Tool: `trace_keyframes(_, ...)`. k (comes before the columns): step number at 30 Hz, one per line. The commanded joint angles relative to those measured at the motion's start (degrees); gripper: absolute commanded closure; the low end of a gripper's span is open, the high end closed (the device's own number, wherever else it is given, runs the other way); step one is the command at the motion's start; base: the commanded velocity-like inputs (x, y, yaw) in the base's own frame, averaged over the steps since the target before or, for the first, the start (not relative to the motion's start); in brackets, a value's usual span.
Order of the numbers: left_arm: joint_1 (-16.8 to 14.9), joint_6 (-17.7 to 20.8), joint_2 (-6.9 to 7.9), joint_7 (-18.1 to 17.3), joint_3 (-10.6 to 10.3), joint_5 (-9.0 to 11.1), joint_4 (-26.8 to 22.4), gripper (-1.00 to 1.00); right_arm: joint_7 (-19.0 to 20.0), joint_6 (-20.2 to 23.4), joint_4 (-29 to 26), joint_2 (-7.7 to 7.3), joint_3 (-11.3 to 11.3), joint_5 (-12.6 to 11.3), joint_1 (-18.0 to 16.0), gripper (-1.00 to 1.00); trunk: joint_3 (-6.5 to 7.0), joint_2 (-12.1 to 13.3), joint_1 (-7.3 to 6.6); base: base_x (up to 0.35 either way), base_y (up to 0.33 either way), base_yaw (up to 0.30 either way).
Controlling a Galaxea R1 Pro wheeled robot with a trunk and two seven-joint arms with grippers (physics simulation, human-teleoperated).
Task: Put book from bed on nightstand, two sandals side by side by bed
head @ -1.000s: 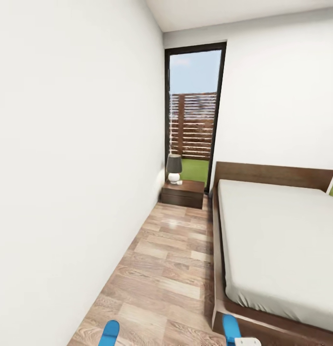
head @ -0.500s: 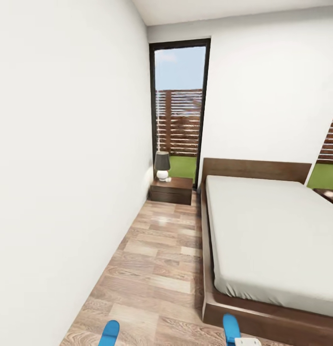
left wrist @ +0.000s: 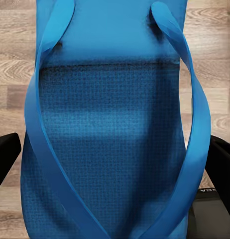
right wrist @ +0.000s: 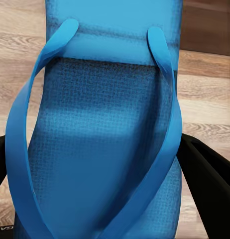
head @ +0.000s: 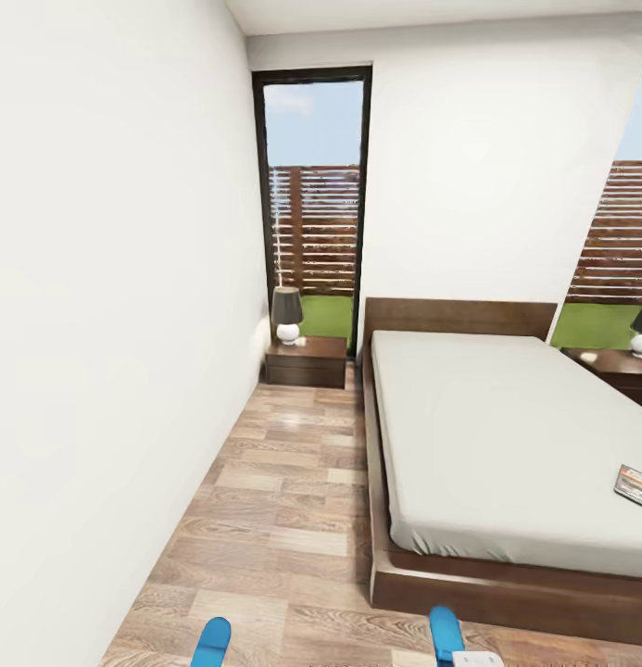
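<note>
One bed (head: 506,445) is lying ahead-right of both claws. Two nightstands: one (head: 307,359) far ahead, one (head: 622,371) beyond the bed's far side. Two lamps, one per nightstand. Two sandals: left claw (left wrist: 115,199) is gripping one (left wrist: 112,119), right claw (right wrist: 102,199) is gripping the other (right wrist: 105,124). One book (head: 635,485) is resting on the mattress, far right.

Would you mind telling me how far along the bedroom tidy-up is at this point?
Nothing is finished yet. In hand: the left gripper holds one blue sandal and the right gripper holds the other sandal, both above the wood floor beside the bed. Left: set them down side by side, then move the book from the mattress to a nightstand.
</note>
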Motion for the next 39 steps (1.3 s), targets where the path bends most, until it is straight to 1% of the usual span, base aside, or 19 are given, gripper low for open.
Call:
trace_keyframes(1, 0.0, 0.3, 0.06, 0.4, -0.5, 0.5, -0.2, 1.0, -0.2, -0.3, 0.1, 0.01, 0.5, -0.7, 0.0, 1.0, -0.09, 0.0, 0.02, 0.0, 0.0, -0.226)
trace_keyframes(11, 0.0, 0.3, 0.06, 0.4, -0.5, 0.5, -0.2, 1.0, -0.2, -0.2, 0.1, 0.01, 0.5, -0.7, 0.0, 1.0, -0.42, 0.0, 0.02, 0.0, 0.0, -0.259)
trace_keyframes(39, 0.0, 0.3, 0.06, 0.4, -0.5, 0.5, -0.2, 1.0, -0.2, -0.2, 0.1, -0.01, 0.5, -0.7, 0.0, 1.0, -0.47, 0.0, 0.02, 0.0, 0.0, -0.277)
